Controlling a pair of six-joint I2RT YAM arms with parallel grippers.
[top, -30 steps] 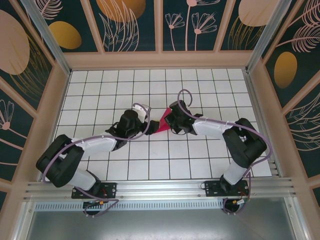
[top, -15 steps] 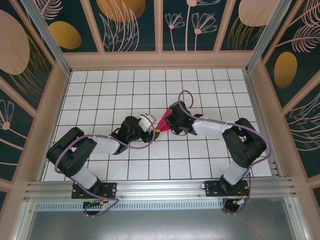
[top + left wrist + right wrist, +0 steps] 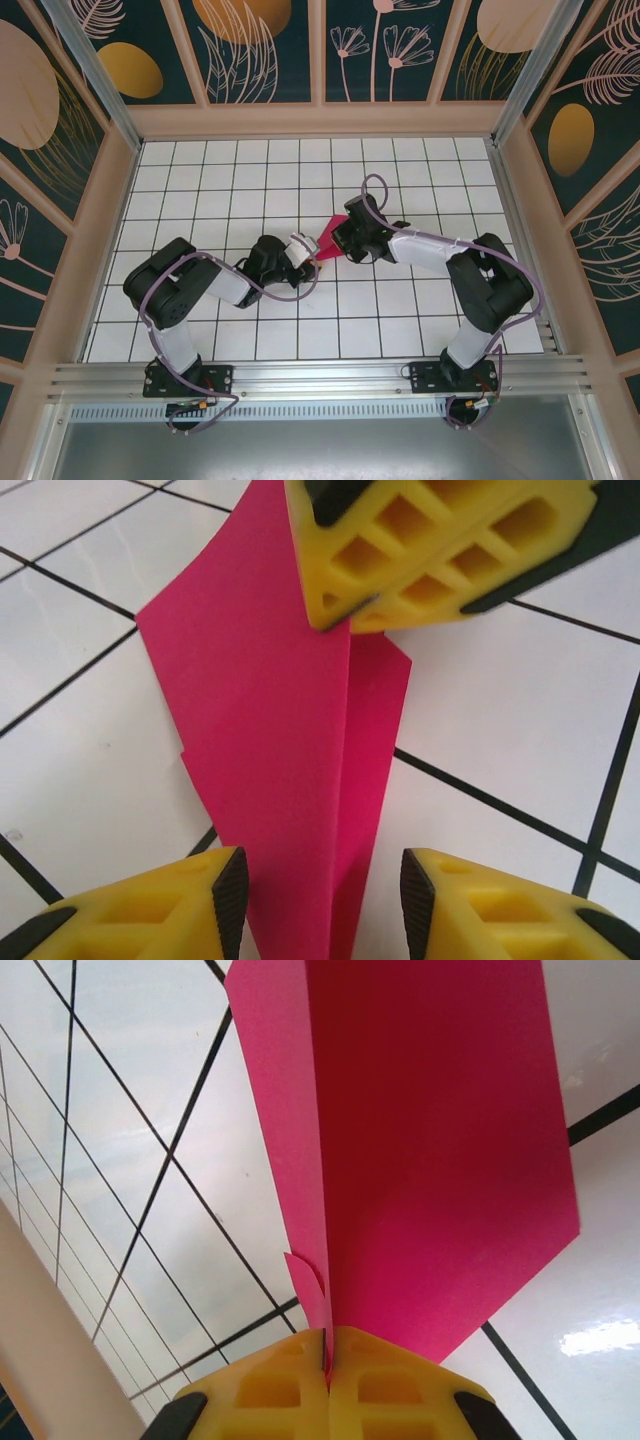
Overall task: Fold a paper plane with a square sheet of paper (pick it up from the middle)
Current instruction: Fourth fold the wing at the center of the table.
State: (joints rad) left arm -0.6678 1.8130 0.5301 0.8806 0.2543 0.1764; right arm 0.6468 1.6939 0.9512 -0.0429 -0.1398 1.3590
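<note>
Pink paper (image 3: pixel 430 1140), already folded into a narrow, creased wedge, is pinched at one end by my right gripper (image 3: pixel 328 1360). Its yellow fingers are pressed flat together on the fold line, and the sheet stands on edge. At the other end, my left gripper (image 3: pixel 320 905) straddles the paper with its jaws apart. One pad (image 3: pixel 232 900) sits just beside the pink face and the other is well clear of it, so nothing is clamped on that side yet. Both meet over the middle of the tiled table (image 3: pixel 400 320), roughly between the two arm bases.

As I judge it, the step in hand is taking a second hold so the crease can be worked. I want the left jaws centred on the crease, not on one loose flap, and I'd close them slowly so the near pad doesn't push the sheet sideways before the far one arrives. The right-hand pinch should stay firm and motionless while that happens. Thin paper twists easily between two holds, so the two grips should line up along the same fold.

Several things I can't read. The paper's end between the left jaws runs off the bottom of the left wrist view. From overhead, the wrists and cables cover most of the sheet. I can't count the layers, and I can't tell whether the lower edge touches the table.
</note>
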